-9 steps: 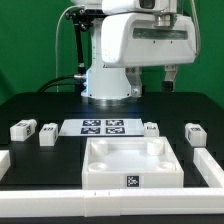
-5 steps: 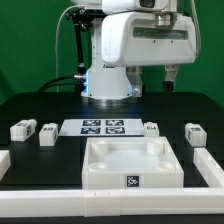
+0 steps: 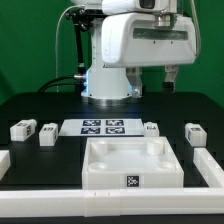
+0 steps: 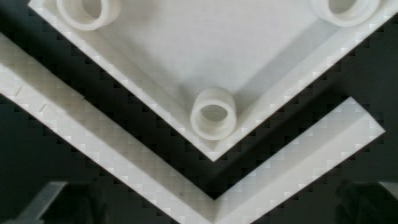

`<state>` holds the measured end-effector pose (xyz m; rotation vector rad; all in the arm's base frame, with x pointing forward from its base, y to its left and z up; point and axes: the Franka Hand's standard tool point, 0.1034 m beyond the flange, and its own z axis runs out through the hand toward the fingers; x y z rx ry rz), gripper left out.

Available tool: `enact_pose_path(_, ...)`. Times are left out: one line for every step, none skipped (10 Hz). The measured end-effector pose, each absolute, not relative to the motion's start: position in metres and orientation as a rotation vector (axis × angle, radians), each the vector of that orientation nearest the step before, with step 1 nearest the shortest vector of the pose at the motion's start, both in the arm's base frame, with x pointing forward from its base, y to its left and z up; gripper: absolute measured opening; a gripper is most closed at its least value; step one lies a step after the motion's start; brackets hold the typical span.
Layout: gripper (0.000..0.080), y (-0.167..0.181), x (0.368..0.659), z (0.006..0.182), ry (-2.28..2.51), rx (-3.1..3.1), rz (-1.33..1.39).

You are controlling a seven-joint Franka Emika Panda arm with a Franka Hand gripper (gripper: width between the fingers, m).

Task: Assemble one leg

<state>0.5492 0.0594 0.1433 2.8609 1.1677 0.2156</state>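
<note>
Four small white legs with marker tags lie on the black table: two at the exterior view's left (image 3: 22,129) (image 3: 47,135) and two at its right (image 3: 151,128) (image 3: 194,133). My gripper (image 3: 172,74) hangs high above the table at the back right, far from all of them, and holds nothing. In the wrist view the gripper (image 4: 214,205) is open, with its dark fingers (image 4: 63,200) wide apart at the picture's edge. That view shows the white tray (image 4: 196,60) and three of its corner holes (image 4: 212,112), and no leg.
The large white square tray (image 3: 100,170) stands at the front middle. The marker board (image 3: 103,126) lies behind it. White rails (image 3: 40,205) run along the front and sides of the table. The robot's base (image 3: 105,85) stands at the back.
</note>
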Motion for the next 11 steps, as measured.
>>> enact_pose_path(0.0650, 0.059, 0.547, 0.141, 1.274, 2.811, 0.191)
enact_pose_path(0.0650, 0.058, 0.540, 0.136, 1.353, 2.776, 0.135)
enact_pose_path(0.0650, 0.055, 0.531, 0.127, 1.506, 2.712, 0.062)
enact_pose_path(0.0650, 0.054, 0.523, 0.118, 1.611, 2.660, -0.006)
enact_pose_path(0.0650, 0.049, 0.517, 0.112, 1.653, 2.636, -0.003)
enact_pose_path(0.0650, 0.034, 0.506, 0.103, 1.613, 2.680, -0.010)
enact_pose_path(0.0650, 0.031, 0.507, 0.103, 1.599, 2.685, -0.014)
enact_pose_path(0.0650, 0.034, 0.507, 0.104, 1.606, 2.681, -0.010)
enact_pose_path(0.0650, 0.033, 0.507, 0.103, 1.604, 2.683, -0.012)
enact_pose_path(0.0650, 0.032, 0.507, 0.103, 1.609, 2.680, -0.012)
enact_pose_path(0.0650, 0.029, 0.500, 0.093, 1.772, 2.580, -0.014)
